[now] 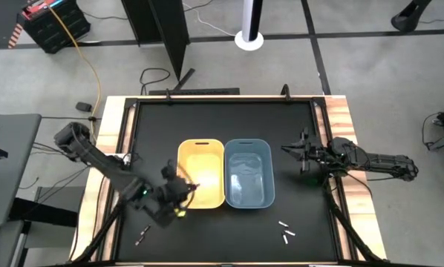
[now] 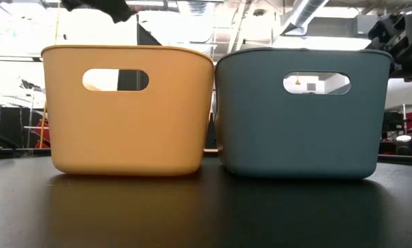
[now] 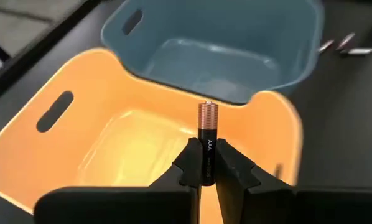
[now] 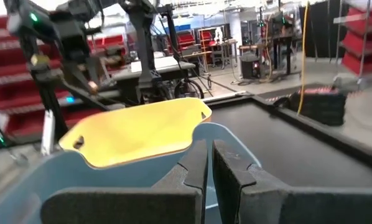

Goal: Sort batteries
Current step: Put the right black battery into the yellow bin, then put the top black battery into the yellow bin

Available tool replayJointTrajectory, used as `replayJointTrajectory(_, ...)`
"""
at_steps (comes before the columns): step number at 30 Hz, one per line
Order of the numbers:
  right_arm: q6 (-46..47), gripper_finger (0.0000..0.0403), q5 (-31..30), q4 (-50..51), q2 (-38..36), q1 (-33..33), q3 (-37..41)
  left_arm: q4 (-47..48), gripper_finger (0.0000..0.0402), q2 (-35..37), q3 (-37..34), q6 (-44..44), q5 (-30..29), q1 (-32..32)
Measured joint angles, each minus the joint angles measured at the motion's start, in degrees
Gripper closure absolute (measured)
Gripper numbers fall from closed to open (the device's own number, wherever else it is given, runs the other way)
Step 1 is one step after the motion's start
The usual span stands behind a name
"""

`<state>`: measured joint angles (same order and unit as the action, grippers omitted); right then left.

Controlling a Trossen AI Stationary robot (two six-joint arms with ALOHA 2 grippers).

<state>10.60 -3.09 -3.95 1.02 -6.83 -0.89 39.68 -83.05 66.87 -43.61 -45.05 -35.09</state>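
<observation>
My left gripper (image 1: 183, 190) hovers over the near left corner of the yellow bin (image 1: 201, 173) and is shut on one battery (image 3: 207, 118), which is black with a copper end and marked AAA. The blue bin (image 1: 248, 172) stands against the yellow bin's right side. A few white batteries (image 1: 285, 231) lie on the table near the blue bin's near right corner. Two dark batteries lie near the table's near left edge. My right gripper (image 4: 209, 163) is shut and empty, waiting right of the blue bin (image 4: 111, 180). My left gripper pinches the battery by its black body (image 3: 208, 157), between the two fingertips (image 3: 191, 155). The copper end (image 3: 208, 113) sticks out past the fingertips, and the battery lies across the fingers. It is lifted clear, over the inside of the yellow bin (image 3: 130, 143).
Both bins stand side by side in the middle of the black table (image 1: 155, 126), seen end-on in the low view as yellow (image 2: 127, 117) and blue (image 2: 299, 117). Raised black rails (image 1: 341, 119) border the table. Open black surface lies far of the bins.
</observation>
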Motion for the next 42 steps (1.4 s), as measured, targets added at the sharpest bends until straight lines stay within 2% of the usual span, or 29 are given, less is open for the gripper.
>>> replayJointTrajectory(5, 4.8, 0.036, 0.0, 0.0, 0.0, 0.0, 0.0, 4.6, 0.0384, -0.5, 0.0, 0.7, 8.3, 7.1)
replayJointTrajectory(8, 5.0, 0.036, 0.0, 0.1, 0.0, 0.1, 0.0, 5.6, 0.0365, -0.5, 0.0, 2.8, 9.0, 8.9)
replayJointTrajectory(17, 4.5, 0.036, 0.0, 0.6, 0.0, 0.0, 0.0, 6.3, 0.0206, 0.1, 0.0, 5.2, 9.4, 8.3)
replayJointTrajectory(20, 4.5, 0.036, 0.0, 1.3, 0.0, 0.3, 0.0, 6.9, 0.0177, 2.6, 0.0, 1.9, 14.4, 6.0)
replayJointTrajectory(25, 4.4, 0.036, 0.2, 3.1, 0.1, 1.5, 0.0, 11.1, 0.0181, 4.3, 0.1, -11.7, 22.2, -3.3)
replayJointTrajectory(31, 4.4, 0.036, 0.2, 3.2, 0.1, 1.6, 0.0, 14.4, 0.0211, 0.1, 0.0, -31.6, 30.0, -14.1)
replayJointTrajectory(37, 4.4, 0.036, 0.2, 3.3, 0.1, 1.6, 0.0, 18.5, 0.0221, -4.8, 0.0, -48.2, 33.4, -19.1)
replayJointTrajectory(42, 4.4, 0.036, 0.2, 3.3, 0.1, 1.6, 0.0, 19.4, 0.0221, -9.6, 0.0, -53.2, 39.7, -20.6)
